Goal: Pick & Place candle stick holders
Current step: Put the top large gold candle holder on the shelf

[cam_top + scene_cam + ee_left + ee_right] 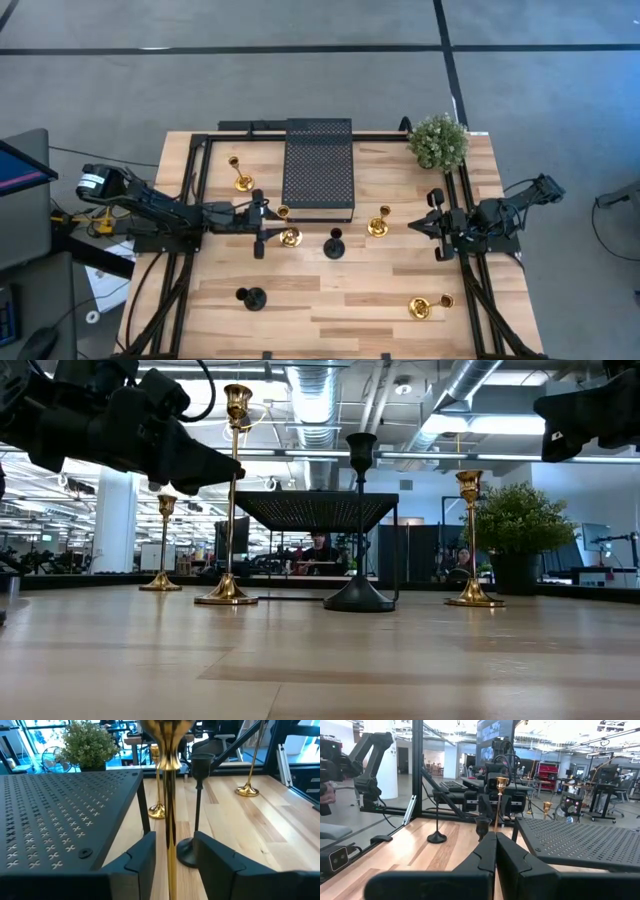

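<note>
- The left gripper [268, 232] reaches in from the table's 9 o'clock edge toward the centre, its two dark fingers [142, 857] standing apart on either side of a thin gold stem without gripping it.
- That stem belongs to a tall gold candlestick holder [290, 237], upright on its round base just off the 7 o'clock corner of the black perforated platform [319, 168]. In the left wrist view the gold stem [170, 820] runs straight up between the fingers, with a gap showing on each side.
- A black candlestick holder [334, 245] stands upright just beside it, toward 3 o'clock.
- A second gold holder [378, 225] stands farther toward 3 o'clock, near the platform's 5 o'clock corner.
- A third gold holder [241, 180] stands at about 10 o'clock on the table, to the platform's 9 o'clock side.
- A second black holder [251, 297] sits at about 7 o'clock on the table, well apart from the others.
- A fourth gold holder [427, 306] stands upright at about 5 o'clock.
- The right gripper [432, 225] waits at the table's 3 o'clock edge, fingers pressed together and holding nothing.
- A small green plant [438, 141] sits at the 1 o'clock corner of the wooden table [330, 300].
</note>
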### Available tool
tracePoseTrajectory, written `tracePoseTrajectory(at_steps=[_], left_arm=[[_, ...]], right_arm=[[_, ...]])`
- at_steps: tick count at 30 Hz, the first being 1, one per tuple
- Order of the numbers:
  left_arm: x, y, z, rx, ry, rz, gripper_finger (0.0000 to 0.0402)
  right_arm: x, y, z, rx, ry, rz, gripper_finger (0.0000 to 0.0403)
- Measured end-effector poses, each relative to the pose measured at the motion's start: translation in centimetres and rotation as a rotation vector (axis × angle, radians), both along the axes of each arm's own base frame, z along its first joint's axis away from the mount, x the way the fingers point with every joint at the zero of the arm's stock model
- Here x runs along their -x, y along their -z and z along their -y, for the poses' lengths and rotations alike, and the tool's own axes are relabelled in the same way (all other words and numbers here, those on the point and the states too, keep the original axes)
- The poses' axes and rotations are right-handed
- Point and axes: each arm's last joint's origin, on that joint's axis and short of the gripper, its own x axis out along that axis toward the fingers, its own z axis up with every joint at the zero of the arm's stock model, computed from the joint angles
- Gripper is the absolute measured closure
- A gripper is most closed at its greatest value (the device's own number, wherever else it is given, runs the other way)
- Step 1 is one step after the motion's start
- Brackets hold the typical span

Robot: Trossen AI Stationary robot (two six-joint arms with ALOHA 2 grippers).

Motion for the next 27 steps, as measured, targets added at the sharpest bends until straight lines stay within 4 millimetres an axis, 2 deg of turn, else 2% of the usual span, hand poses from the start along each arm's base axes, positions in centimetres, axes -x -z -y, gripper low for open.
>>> tracePoseTrajectory(at_steps=[18,27], left_arm=[[0.01,-0.16,-0.01,0.01,0.0,0.016,0.0362],[0.02,-0.18,-0.01,0.047,0.001,0.019,0.0376]], right_arm=[[0.0,0.0,0.0,0.0,0.0,0.0,0.0403],[0.0,0.0,0.0,0.0,0.0,0.0,0.0403]])
